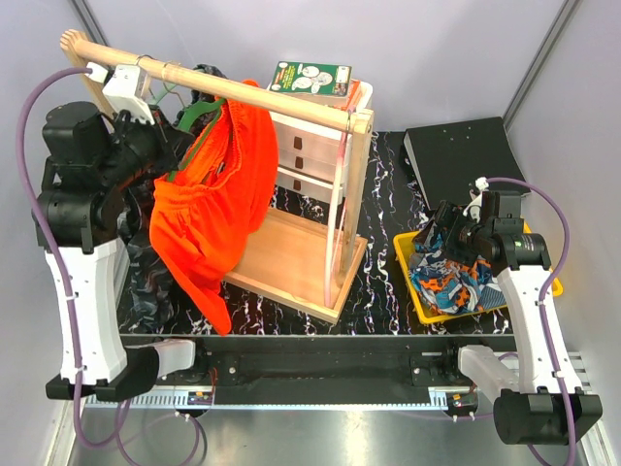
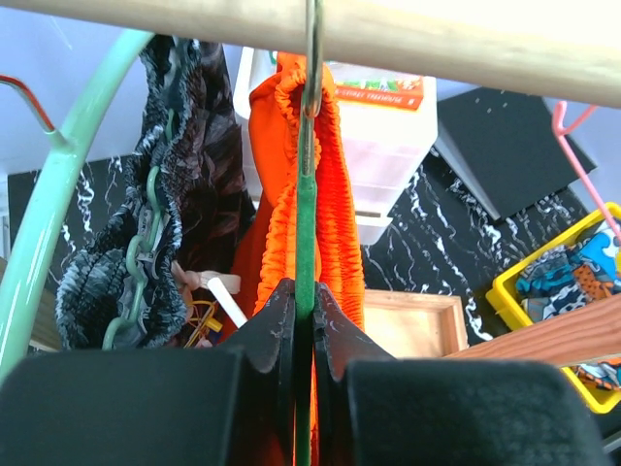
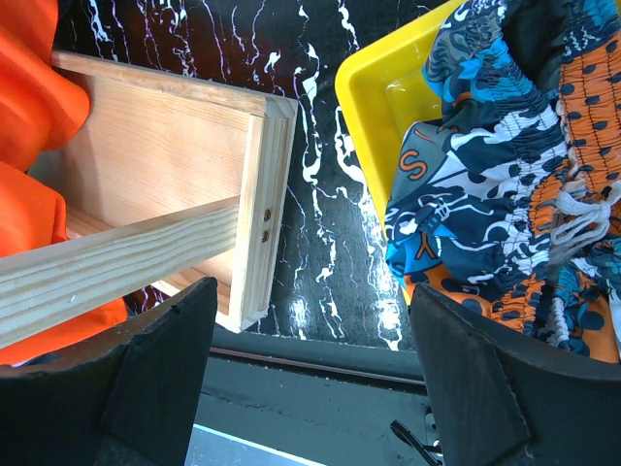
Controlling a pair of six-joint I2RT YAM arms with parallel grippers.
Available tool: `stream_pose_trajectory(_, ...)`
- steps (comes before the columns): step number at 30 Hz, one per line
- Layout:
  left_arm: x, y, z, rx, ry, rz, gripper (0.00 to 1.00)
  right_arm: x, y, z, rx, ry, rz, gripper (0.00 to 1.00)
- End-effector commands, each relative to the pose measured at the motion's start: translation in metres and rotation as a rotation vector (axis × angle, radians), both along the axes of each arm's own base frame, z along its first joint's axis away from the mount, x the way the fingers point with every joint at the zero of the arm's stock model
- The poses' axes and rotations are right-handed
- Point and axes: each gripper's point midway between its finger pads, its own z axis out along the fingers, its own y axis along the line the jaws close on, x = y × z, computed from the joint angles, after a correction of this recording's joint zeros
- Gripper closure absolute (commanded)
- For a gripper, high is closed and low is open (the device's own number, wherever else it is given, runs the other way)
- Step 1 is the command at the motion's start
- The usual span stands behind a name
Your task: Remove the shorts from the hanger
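**Hold tight, pull gently**

Our left fingers (image 2: 279, 325) squeeze shut on the green hanger (image 2: 307, 209), high under the rail (image 1: 243, 92) near the left edge of the table (image 1: 383, 282). The orange shorts (image 1: 209, 209) hang on it. We should hold it steady while the cloth slides off. Our right fingers (image 3: 160, 359) gape open, low over the patterned shorts (image 3: 485, 194) by the right edge.

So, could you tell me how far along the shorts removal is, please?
Done: the patterned blue shorts lie in the yellow tray. In hand: the left gripper is shut on the green hanger carrying the orange shorts, on the wooden rail. Left: those and the dark shorts beside them. The right gripper is open.
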Motion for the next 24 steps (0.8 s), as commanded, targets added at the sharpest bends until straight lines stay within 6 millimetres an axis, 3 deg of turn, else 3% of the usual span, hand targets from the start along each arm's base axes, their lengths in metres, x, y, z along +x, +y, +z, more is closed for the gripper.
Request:
stream_pose_trajectory(1, -0.024, -0.006, 0.068, -0.05, -0.246, -0.032, 1.0, 0.0, 0.001, 0.007, -0.006, -0.03, 0.019, 0.13)
stream_pose_trajectory(11, -0.063, -0.015, 0.083, -0.122, -0.321, -0.079, 1.0, 0.0, 0.001, 0.005, -0.006, -0.022, 0.019, 0.13)
stream_pose_trajectory(14, -0.076, -0.02, 0.073, -0.144, -0.32, -0.111, 1.0, 0.0, 0.001, 0.005, -0.007, -0.023, 0.02, 0.13)
stream_pose_trajectory(15, -0.071, -0.023, 0.055, -0.151, -0.279, -0.126, 1.0, 0.001, 0.001, 0.004, -0.006, -0.021, 0.019, 0.13)
stream_pose_trajectory(17, -0.083, -0.026, 0.052, -0.17, -0.3, -0.14, 1.0, 0.001, 0.001, 0.003, -0.007, -0.013, 0.02, 0.12)
stream_pose_trajectory(18, -0.079, -0.028, 0.035, -0.177, -0.261, -0.15, 1.0, 0.001, 0.002, 0.003, -0.005, -0.013, 0.02, 0.12)
stream_pose_trajectory(21, -0.09, -0.035, 0.025, -0.214, -0.259, -0.195, 1.0, 0.002, 0.002, 0.002, -0.002, -0.01, 0.022, 0.12)
stream_pose_trajectory(22, -0.089, -0.038, 0.01, -0.229, -0.229, -0.205, 1.0, 0.003, 0.002, 0.001, 0.001, -0.01, 0.021, 0.12)
stream_pose_trajectory(24, -0.094, -0.046, 0.008, -0.275, -0.228, -0.257, 1.0, 0.004, 0.005, 0.002, 0.018, -0.01, 0.026, 0.12)
